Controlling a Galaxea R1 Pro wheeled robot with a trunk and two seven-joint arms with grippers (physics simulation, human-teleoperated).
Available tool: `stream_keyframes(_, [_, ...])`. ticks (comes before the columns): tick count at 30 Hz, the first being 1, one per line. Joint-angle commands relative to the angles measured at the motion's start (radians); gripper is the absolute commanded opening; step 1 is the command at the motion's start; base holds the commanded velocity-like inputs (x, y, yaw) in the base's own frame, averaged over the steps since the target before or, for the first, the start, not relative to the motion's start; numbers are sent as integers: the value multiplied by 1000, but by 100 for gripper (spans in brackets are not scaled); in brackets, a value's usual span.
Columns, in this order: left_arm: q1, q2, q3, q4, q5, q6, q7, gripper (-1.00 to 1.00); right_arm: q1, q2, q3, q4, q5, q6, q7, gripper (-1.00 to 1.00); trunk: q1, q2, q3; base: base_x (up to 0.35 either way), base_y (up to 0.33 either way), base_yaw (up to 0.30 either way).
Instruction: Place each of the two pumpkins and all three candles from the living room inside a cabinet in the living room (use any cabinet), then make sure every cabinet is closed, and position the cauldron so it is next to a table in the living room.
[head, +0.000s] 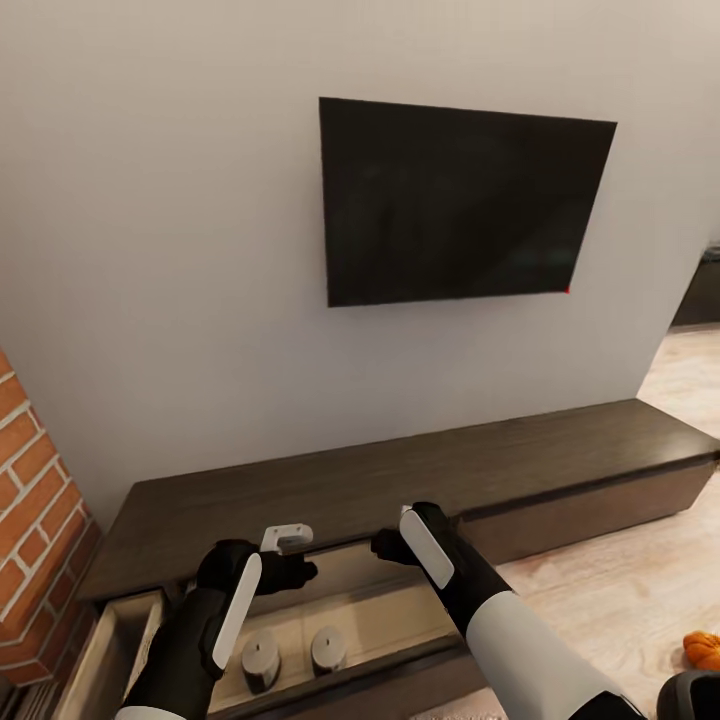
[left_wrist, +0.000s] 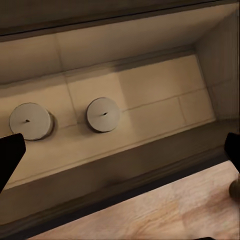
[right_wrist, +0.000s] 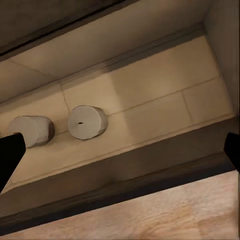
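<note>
Two candles (head: 261, 659) (head: 328, 648) stand upright, side by side but apart, on the pale floor of the open drawer (head: 400, 620) in the cabinet (head: 420, 470). They look like short, stiff grey cylinders, light and smooth; a pinch across the round side, below the top face, would likely hold best. One pumpkin (head: 703, 649) lies on the floor well to the right, beside a dark rounded edge that may be the cauldron (head: 693, 694). It is probably firm and ribbed, so the grooves should seat the fingers. Both tools hover over the drawer: the left tool (left_wrist: 120, 150) and right tool (right_wrist: 120, 150) are spread wide and empty.
</note>
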Motion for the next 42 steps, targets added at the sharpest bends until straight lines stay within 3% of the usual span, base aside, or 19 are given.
stream_keyframes(1, [0, 0, 0, -1, 9, 4, 7, 100, -1, 0, 3, 0, -10, 0, -10, 100, 0, -1, -1, 0, 0, -293])
stream_keyframes(42, [0, 2, -2, -34, 9, 3, 7, 100, -1, 0, 3, 0, -10, -1, -10, 100, 0, -1, -1, -20, 0, -293])
